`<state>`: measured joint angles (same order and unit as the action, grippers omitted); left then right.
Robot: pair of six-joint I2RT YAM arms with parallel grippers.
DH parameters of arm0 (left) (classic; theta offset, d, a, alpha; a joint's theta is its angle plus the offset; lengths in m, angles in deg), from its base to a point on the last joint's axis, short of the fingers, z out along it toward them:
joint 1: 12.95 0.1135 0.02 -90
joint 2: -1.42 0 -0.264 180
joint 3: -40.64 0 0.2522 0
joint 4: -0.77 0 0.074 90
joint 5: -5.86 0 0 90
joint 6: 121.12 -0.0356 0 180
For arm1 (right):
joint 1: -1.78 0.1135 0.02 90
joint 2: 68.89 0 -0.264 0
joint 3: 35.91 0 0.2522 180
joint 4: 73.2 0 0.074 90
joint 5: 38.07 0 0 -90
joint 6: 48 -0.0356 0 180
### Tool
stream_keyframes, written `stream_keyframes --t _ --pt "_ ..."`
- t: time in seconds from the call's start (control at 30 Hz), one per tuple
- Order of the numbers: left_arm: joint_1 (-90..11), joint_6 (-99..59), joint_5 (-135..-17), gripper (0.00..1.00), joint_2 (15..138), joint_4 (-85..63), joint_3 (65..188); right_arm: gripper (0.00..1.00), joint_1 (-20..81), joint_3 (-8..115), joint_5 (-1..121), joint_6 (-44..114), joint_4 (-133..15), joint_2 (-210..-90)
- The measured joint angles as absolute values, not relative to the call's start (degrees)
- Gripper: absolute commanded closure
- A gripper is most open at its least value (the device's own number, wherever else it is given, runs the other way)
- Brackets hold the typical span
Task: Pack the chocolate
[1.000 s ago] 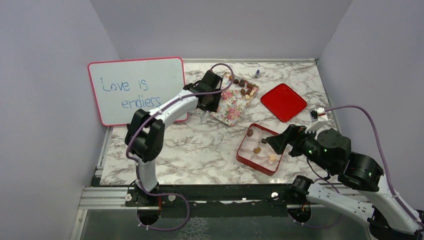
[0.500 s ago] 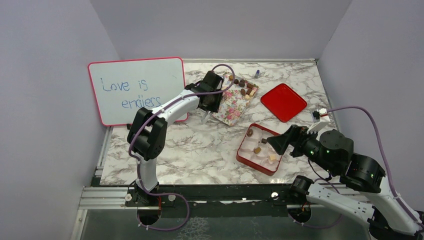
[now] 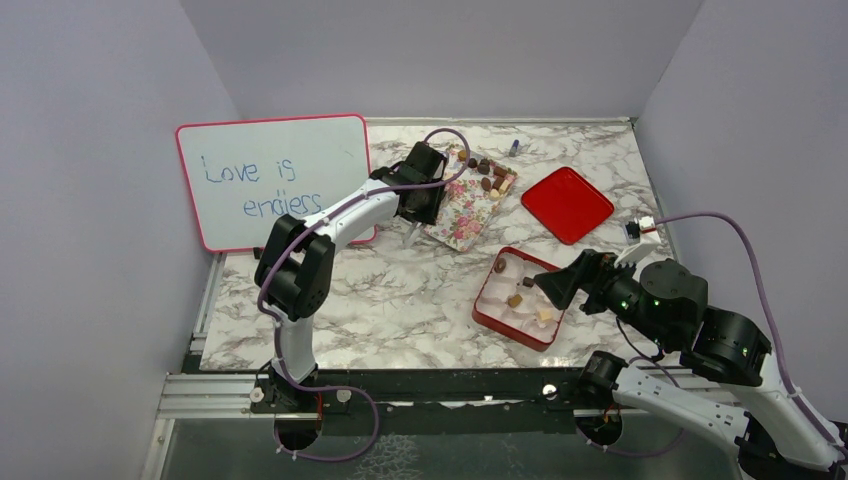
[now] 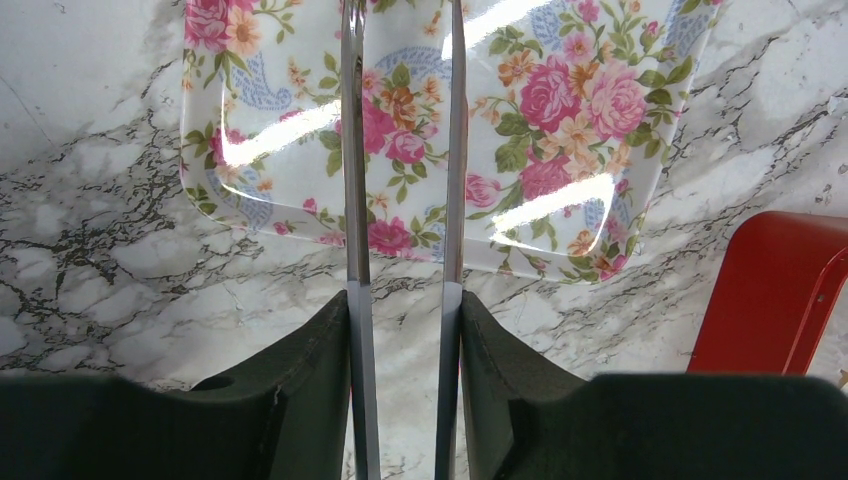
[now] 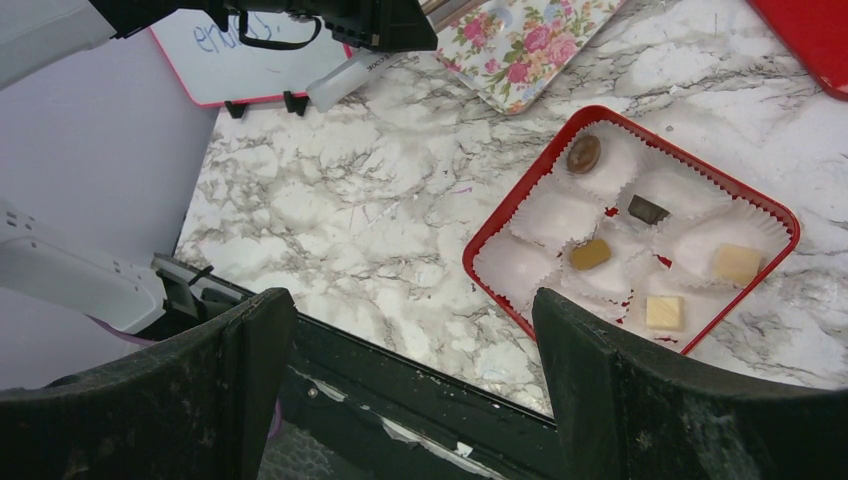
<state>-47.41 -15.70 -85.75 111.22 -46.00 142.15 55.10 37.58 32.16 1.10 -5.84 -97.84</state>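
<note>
Left arm edged rightward (slightly) | left gripper narrowly apart — holding metal tongs | right gripper wide apart

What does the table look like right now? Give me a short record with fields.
red box: five chocolates in paper cups
floral tray: loose candies at its far end
red lid: lying apart from the box
left gripper: partly open, holding metal tongs, at the tray's near end
right gripper: open, empty, above the box
</note>
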Motion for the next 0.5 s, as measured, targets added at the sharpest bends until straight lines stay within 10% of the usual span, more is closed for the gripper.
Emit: stream_keyframes --t 0.5 --pt "-47.96 -14.76 -85.77 0.68 107.31 -46.09 140.33 0.06 55.1 37.58 32.16 1.08 -5.84 -97.84"
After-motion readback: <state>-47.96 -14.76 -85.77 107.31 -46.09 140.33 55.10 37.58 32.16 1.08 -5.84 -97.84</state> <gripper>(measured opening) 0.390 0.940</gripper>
